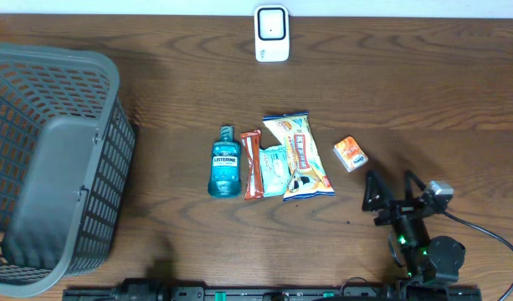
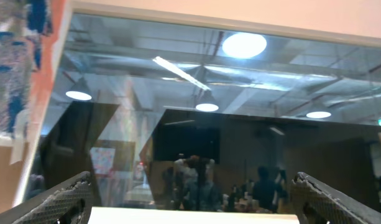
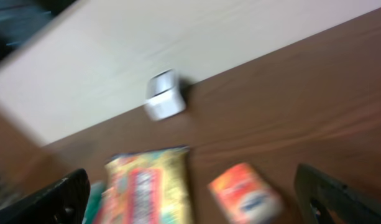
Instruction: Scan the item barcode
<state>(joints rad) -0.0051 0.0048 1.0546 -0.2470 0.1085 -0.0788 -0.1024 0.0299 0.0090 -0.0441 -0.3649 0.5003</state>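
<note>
1. The brown bench (image 1: 423,92) carries everything, and most of its surface is bare.
2. The grey basket (image 1: 114,79) stands at the far left, empty. I think scanned goods go there.
3. The right claw (image 1: 389,186) hovers low at the near right with its jaws spread wide and nothing between them. It points toward the goods, probably to choose one. Its own camera view is blurred.
4. The left claw (image 2: 193,205) is also wide and empty. It is tilted up toward a window and ceiling lamps, so it seems parked out of the way.
5. The goods lie flat in a close row at the middle: from left to right, the mouthwash bottle (image 1: 225,165), the snack bar, the wipes pack (image 1: 274,171) and the snack bag.
6. The white scanner (image 1: 272,33) stands at the far edge, facing the goods, well apart from them.
7. The orange box (image 1: 351,154) lies alone, nearest to the right claw, so it is likely the first pick.
</note>
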